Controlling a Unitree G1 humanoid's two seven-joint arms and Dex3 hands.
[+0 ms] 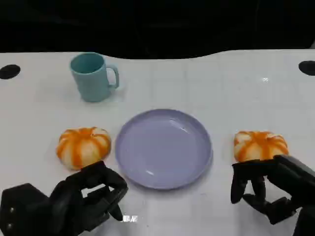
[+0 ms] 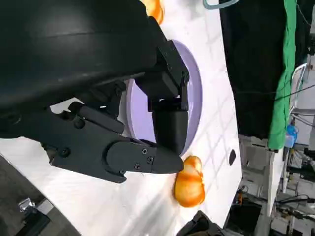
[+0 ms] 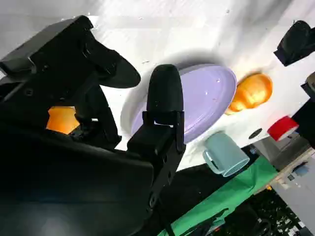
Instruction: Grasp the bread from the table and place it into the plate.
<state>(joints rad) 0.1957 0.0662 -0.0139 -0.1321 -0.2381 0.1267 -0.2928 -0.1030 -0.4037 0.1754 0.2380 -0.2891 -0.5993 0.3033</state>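
Note:
Two orange-and-white striped bread rolls lie on the white table, one (image 1: 83,146) left of the lavender plate (image 1: 164,147) and one (image 1: 260,145) right of it. The plate holds nothing. My left hand (image 1: 81,199) hovers just in front of the left roll, fingers together and holding nothing. My right hand (image 1: 270,187) sits just in front of the right roll, fingers together and curved away from it, nothing in its grasp. In the left wrist view the plate (image 2: 194,105) and the far roll (image 2: 189,184) show past my fingers (image 2: 170,132). The right wrist view shows the plate (image 3: 211,96) and both rolls (image 3: 251,93) (image 3: 61,120).
A teal mug (image 1: 92,76) stands at the back left of the table, handle to the right. Black round marks sit at the far left edge (image 1: 10,71) and far right edge (image 1: 307,67). Beyond the table's far edge it is dark.

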